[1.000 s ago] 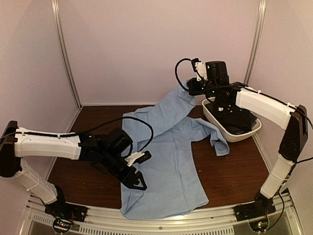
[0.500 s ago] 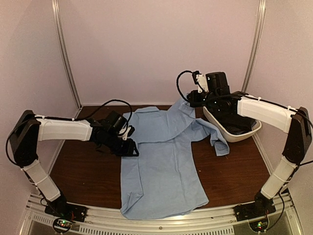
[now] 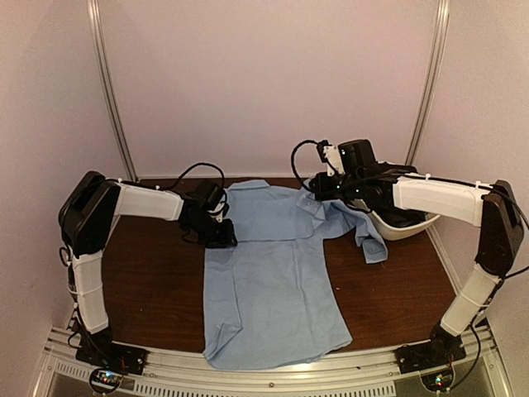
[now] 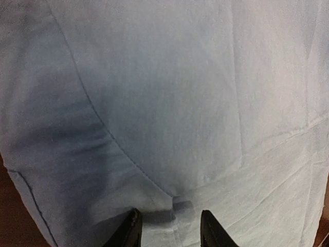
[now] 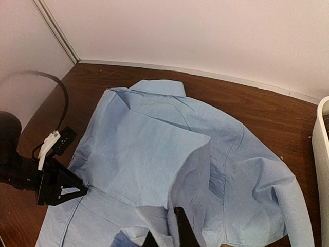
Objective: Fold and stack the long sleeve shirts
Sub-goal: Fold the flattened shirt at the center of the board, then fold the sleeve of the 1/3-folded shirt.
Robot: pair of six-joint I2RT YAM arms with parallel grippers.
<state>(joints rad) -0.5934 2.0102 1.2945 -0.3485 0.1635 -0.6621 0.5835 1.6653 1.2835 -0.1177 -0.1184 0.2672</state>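
**Currently folding the shirt, left sleeve being laid across the chest**

Top view: a light blue shirt (image 3: 273, 281) is lying on the brown table (image 3: 140, 289) and filling the middle of the frame. Its collar (image 3: 252, 186) is pointing toward the upper edge. The left gripper (image 3: 223, 237) is sitting at the shirt's left edge, just below the shoulder. The right gripper (image 3: 325, 188) is holding cloth up at the shirt's upper right. One sleeve (image 3: 369, 241) is trailing, crumpled, toward a white tub (image 3: 405, 231) at the right.

Left wrist view: blue cloth is filling nearly the whole frame. Two dark fingertips (image 4: 132, 229) are showing at the bottom edge, standing apart with a modest gap. The cloth is lying beneath them and does not look pinched.

Right wrist view: at the bottom centre the fingers are pressing close together on a fold of the shirt, which is rising to them like a small tent. The left gripper is showing at the lower left, at the cloth's edge.

By my reading, the arms are folding the shirt, and no stack is showing yet. The next move probably calls for the right gripper to lower the end of the folded-over left sleeve onto the chest. Meanwhile the left gripper would be pinning or gripping its edge, so the body is not dragging along.
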